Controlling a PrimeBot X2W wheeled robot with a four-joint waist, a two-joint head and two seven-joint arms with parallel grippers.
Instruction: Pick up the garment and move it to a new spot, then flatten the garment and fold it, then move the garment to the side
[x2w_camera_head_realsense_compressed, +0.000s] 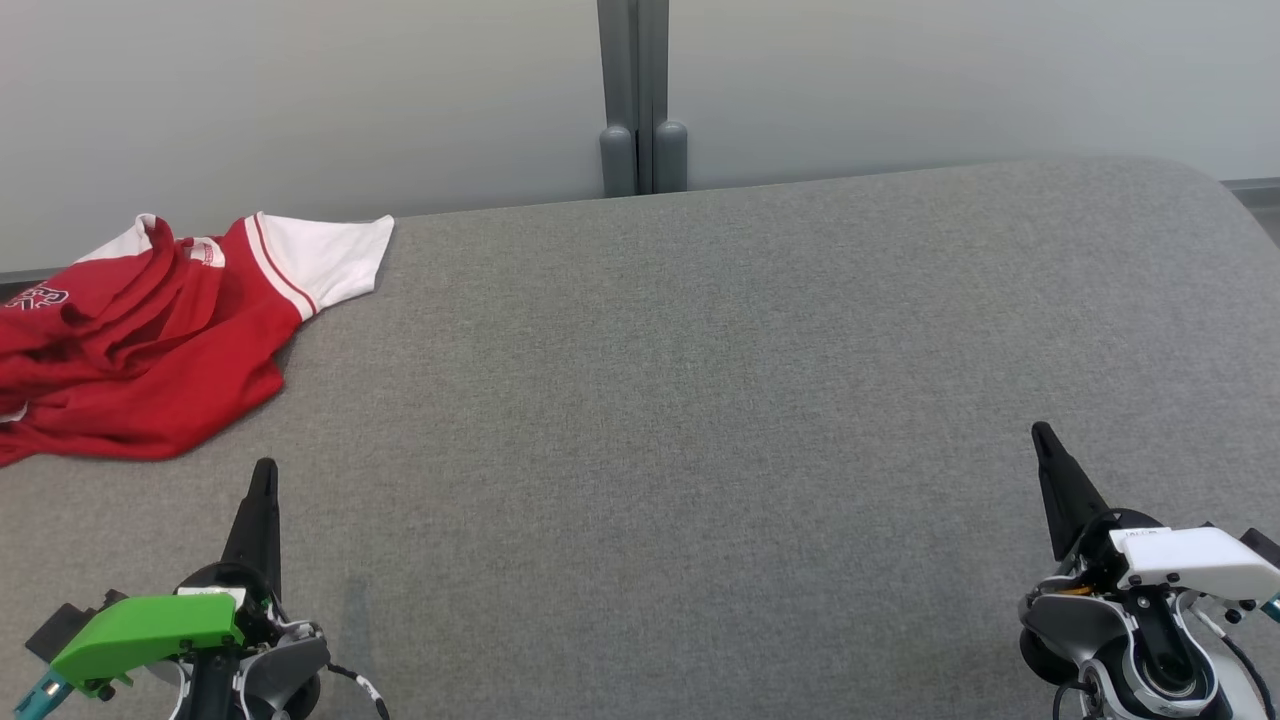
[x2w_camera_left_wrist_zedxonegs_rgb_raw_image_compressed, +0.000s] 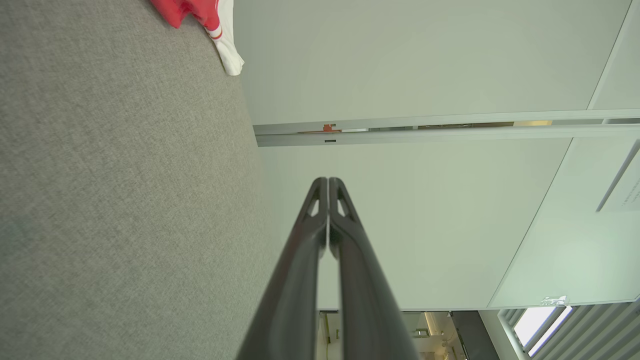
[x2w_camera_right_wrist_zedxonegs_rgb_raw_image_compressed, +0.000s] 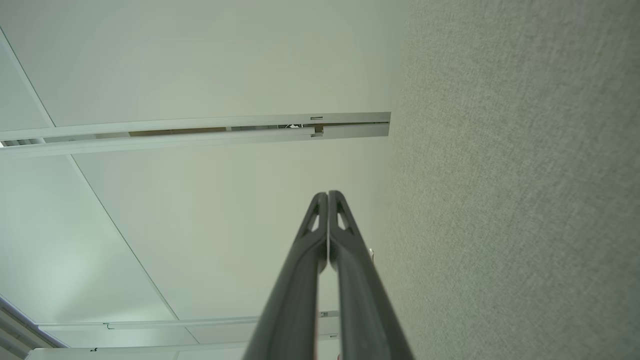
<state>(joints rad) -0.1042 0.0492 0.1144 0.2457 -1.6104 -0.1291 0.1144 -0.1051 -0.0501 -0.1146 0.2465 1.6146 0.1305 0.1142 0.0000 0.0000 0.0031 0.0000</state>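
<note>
While crumpled in loose folds, lies at the far left of the grey fabric surface (x2w_camera_head_realsense_compressed: 700, 400), close to its back edge: red garment (x2w_camera_head_realsense_compressed: 140, 350), white sleeve (x2w_camera_head_realsense_compressed: 325, 255) with red stripes spread out toward the right, white lettering cut off by the head view's left border. Nearer the robot, just right of the garment's lower hem and apart from it: left gripper (x2w_camera_head_realsense_compressed: 264, 468), green cover (x2w_camera_head_realsense_compressed: 150, 630) behind it, dark fingers (x2w_camera_head_realsense_compressed: 260, 525) pressed together into one point, clamped shut on nothing. From the left wrist, same pair closed tip to tip against a pale wall (x2w_camera_left_wrist_zedxonegs_rgb_raw_image_compressed: 425, 60), surface along the left side, red and white corner of the garment at the top left, well apart from the tips. Across a wide stretch of grey, at the lower right: right gripper (x2w_camera_head_realsense_compressed: 1040, 432), white cover (x2w_camera_head_realsense_compressed: 1190, 560) behind it, likewise closed with nothing between, tip aimed up and slightly left. From the right wrist, tips meeting, surface along the right side.
</note>
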